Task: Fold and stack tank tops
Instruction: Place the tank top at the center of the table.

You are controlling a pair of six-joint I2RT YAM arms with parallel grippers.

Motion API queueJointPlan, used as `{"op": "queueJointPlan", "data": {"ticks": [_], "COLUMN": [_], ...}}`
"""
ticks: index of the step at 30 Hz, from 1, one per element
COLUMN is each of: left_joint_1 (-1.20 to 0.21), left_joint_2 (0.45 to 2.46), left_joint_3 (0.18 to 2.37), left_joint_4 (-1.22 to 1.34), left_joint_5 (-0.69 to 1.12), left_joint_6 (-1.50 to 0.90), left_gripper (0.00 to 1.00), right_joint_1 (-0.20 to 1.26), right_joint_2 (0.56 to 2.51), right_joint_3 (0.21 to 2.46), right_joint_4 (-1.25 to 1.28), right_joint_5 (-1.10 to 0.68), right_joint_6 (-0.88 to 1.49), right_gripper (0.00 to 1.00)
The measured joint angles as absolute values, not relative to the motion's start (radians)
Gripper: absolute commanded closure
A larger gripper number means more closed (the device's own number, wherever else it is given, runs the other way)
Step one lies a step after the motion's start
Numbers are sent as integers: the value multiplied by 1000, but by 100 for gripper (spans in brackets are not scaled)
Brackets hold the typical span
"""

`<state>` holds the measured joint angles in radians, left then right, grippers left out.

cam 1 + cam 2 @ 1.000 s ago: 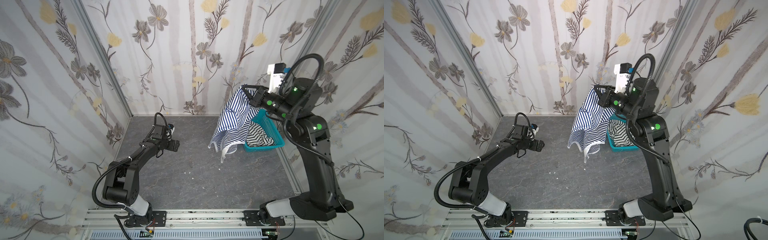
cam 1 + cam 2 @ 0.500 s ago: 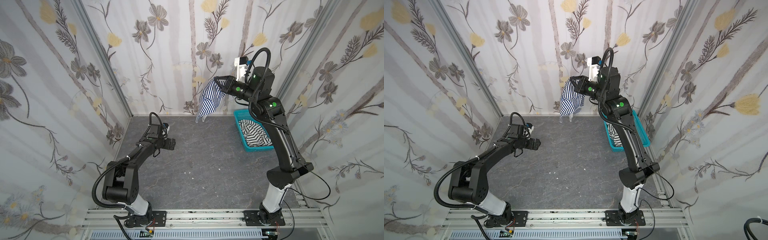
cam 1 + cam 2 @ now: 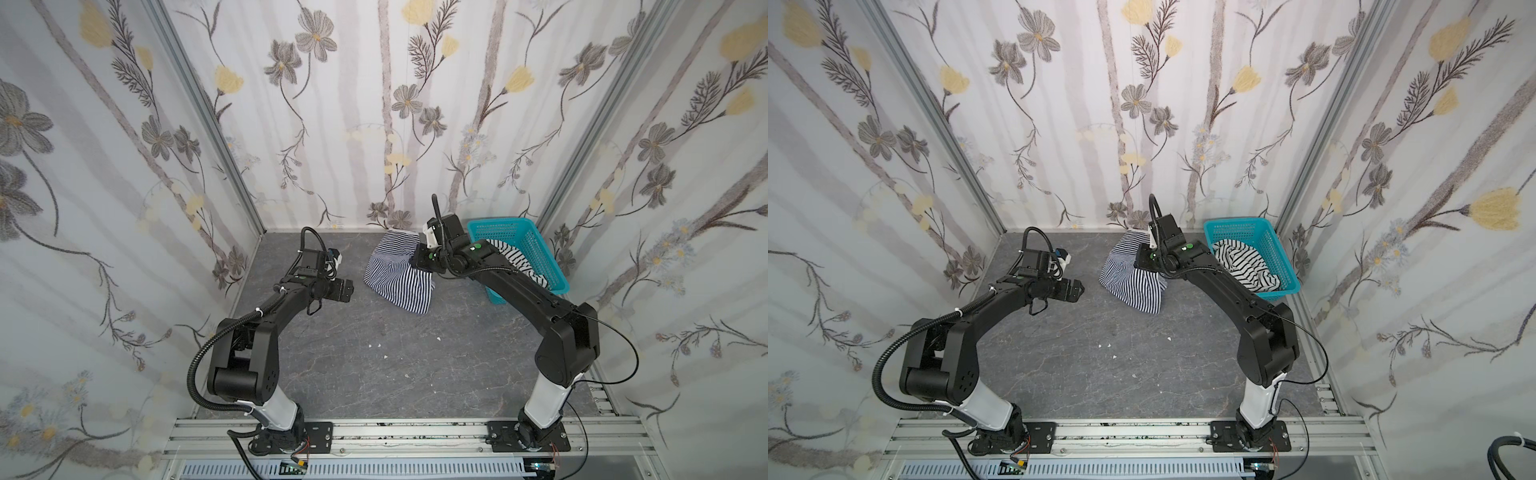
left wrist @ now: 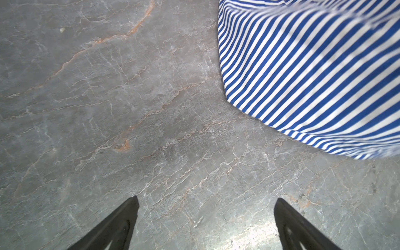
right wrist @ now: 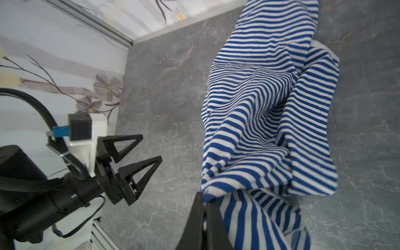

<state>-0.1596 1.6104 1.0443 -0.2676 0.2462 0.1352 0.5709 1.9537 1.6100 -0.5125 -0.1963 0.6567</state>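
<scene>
The tank top with fine navy-and-white stripes (image 3: pixel 395 276) (image 3: pixel 1133 284) lies bunched on the grey table near the back wall. My right gripper (image 5: pixel 204 201) is shut on a fold at its edge, and the cloth (image 5: pixel 259 121) spreads away from the jaws onto the table. The other tank top (image 3: pixel 513 257) (image 3: pixel 1241 262), white with wider black stripes, lies crumpled in the teal basket (image 3: pixel 498 225). My left gripper (image 4: pixel 205 201) (image 3: pixel 347 290) hovers open just left of the navy tank top (image 4: pixel 313 75), with only bare table between its fingers.
The teal basket (image 3: pixel 1237 225) stands in the back right corner against the walls. Small white specks (image 3: pixel 378 345) lie on the grey table (image 3: pixel 374 374) in front of the arms. Floral walls close in the back and both sides.
My right arm has swung down from high above the basket to the table's back centre, laying the navy tank top on the table. The left gripper has barely moved.
</scene>
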Motion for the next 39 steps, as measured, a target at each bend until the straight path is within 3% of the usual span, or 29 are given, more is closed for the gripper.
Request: {"op": "queueJointPlan", "data": {"ticks": [8, 13, 18, 25, 34, 39], "left_joint_1": [-224, -269, -293, -324, -365, -294], "left_joint_2": [1632, 1633, 1633, 1647, 1705, 1723], "left_joint_3": [1036, 1026, 1021, 1024, 1050, 1090], "left_joint_4": [-308, -337, -348, -352, -356, -358], "left_joint_5": [286, 283, 272, 270, 273, 203], "left_joint_6": [190, 222, 239, 249, 260, 242], "left_gripper": [0, 0, 0, 0, 0, 0], "right_joint_1": [604, 611, 546, 473, 549, 602], "right_joint_2": [2082, 2177, 2096, 1921, 1942, 1974], "right_joint_3": [1628, 1690, 1539, 1338, 1382, 1451], "right_joint_4": [-456, -494, -444, -186, -29, 33], "right_joint_5": [-171, -43, -23, -252, -464, -536], "right_joint_6": [670, 661, 673, 725, 806, 838], "right_gripper": [100, 100, 100, 100, 100, 100]}}
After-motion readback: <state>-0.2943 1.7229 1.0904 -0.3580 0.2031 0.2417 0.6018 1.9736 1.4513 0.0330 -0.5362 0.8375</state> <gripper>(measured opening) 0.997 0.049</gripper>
